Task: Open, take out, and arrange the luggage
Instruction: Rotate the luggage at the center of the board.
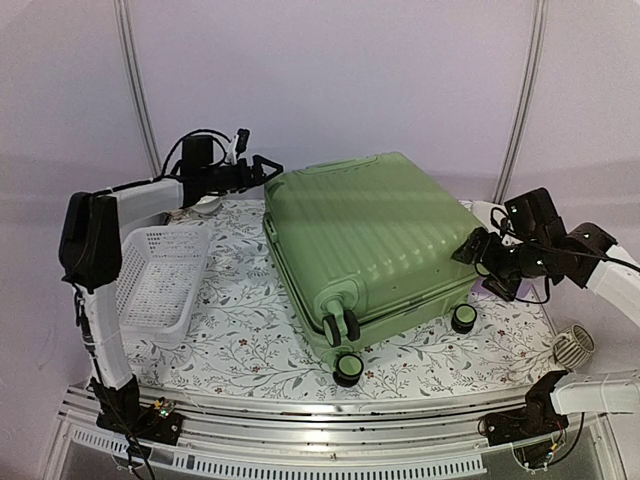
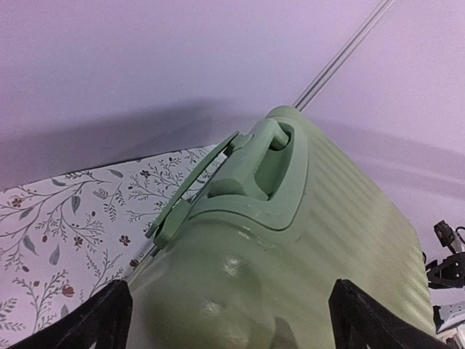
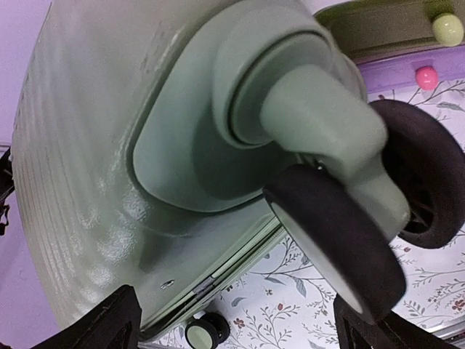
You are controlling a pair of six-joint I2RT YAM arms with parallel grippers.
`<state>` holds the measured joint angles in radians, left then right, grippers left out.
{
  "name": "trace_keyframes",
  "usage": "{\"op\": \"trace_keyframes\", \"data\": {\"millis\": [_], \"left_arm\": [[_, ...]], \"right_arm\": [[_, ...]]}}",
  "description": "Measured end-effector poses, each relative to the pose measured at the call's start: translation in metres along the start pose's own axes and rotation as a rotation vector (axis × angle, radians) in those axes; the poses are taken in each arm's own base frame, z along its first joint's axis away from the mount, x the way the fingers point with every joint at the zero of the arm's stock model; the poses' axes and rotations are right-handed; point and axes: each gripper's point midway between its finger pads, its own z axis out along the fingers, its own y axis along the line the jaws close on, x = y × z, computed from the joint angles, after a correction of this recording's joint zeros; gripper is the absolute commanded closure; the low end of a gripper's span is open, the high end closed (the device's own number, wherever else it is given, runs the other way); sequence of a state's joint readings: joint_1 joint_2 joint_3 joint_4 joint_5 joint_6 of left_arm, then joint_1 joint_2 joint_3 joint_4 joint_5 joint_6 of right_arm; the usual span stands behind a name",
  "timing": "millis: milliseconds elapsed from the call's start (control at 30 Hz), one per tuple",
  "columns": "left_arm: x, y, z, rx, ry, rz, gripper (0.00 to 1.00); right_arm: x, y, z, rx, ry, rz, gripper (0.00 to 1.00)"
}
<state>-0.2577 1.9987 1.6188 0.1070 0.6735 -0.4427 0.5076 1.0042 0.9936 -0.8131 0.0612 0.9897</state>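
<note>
The luggage (image 1: 365,240), a light-green ribbed hard-shell suitcase, lies flat and closed in the middle of the table, its black wheels (image 1: 348,368) toward the near edge. My left gripper (image 1: 262,172) is at its far left corner. In the left wrist view that rounded corner (image 2: 232,291) fills the space between the open fingers (image 2: 109,320), with the green handle (image 2: 254,171) just beyond. My right gripper (image 1: 472,248) is at the right corner. There its open fingers (image 3: 102,327) straddle the shell's lower edge (image 3: 211,273), close beside a caster wheel (image 3: 334,240).
A white perforated basket (image 1: 160,275) stands left of the suitcase on the floral tablecloth (image 1: 250,340). A small round ribbed object (image 1: 573,345) lies at the right edge. A purple-edged item with pink and green knobs (image 3: 407,69) sits behind the wheels. Backdrop poles (image 1: 140,90) rise behind.
</note>
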Motion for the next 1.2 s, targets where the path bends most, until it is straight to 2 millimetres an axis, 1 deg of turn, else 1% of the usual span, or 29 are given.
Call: {"op": "trace_keyframes", "data": {"millis": [167, 233, 333, 467, 567, 633, 767, 833, 900, 1000, 1033, 1100, 1167, 1200], "left_arm": [[0.026, 0.02, 0.019, 0.038, 0.047, -0.076, 0.02], [0.024, 0.02, 0.022, 0.054, 0.045, -0.077, 0.02], [0.013, 0.02, 0.027, 0.068, 0.027, -0.062, 0.02], [0.002, 0.023, 0.034, 0.075, 0.007, -0.047, 0.04], [0.002, 0.028, 0.041, 0.078, 0.008, -0.046, 0.07], [0.007, 0.031, 0.045, 0.092, 0.026, -0.056, 0.08], [0.013, 0.022, 0.046, 0.138, 0.054, -0.061, 0.09], [0.019, 0.019, 0.044, 0.15, 0.07, -0.064, 0.1], [0.023, 0.014, 0.039, 0.16, 0.082, -0.067, 0.11], [0.026, 0.009, 0.029, 0.154, 0.08, -0.054, 0.12], [0.028, 0.009, 0.023, 0.144, 0.074, -0.05, 0.12], [0.031, 0.009, 0.008, 0.123, 0.051, -0.042, 0.12], [0.038, 0.006, -0.012, 0.102, 0.031, -0.05, 0.12], [0.043, 0.0, -0.025, 0.106, 0.025, -0.059, 0.13]], "right_arm": [[0.009, 0.01, 0.005, -0.071, 0.04, -0.043, 0.06], [0.01, 0.014, 0.005, -0.093, 0.045, -0.054, 0.06], [0.011, 0.022, 0.005, -0.132, 0.051, -0.073, 0.06], [0.012, 0.038, 0.005, -0.207, 0.064, -0.099, 0.06], [0.013, 0.048, 0.008, -0.247, 0.077, -0.11, 0.06], [0.014, 0.052, 0.012, -0.263, 0.084, -0.118, 0.07], [0.013, 0.063, 0.014, -0.304, 0.089, -0.136, 0.07], [0.014, 0.068, 0.017, -0.324, 0.096, -0.151, 0.09], [0.019, 0.066, 0.023, -0.317, 0.125, -0.159, 0.1], [0.03, 0.061, 0.036, -0.293, 0.182, -0.163, 0.11], [0.034, 0.063, 0.038, -0.301, 0.203, -0.166, 0.11], [0.038, 0.067, 0.038, -0.312, 0.212, -0.177, 0.11], [0.047, 0.073, 0.04, -0.322, 0.235, -0.198, 0.11], [0.052, 0.076, 0.042, -0.325, 0.251, -0.209, 0.11]]}}
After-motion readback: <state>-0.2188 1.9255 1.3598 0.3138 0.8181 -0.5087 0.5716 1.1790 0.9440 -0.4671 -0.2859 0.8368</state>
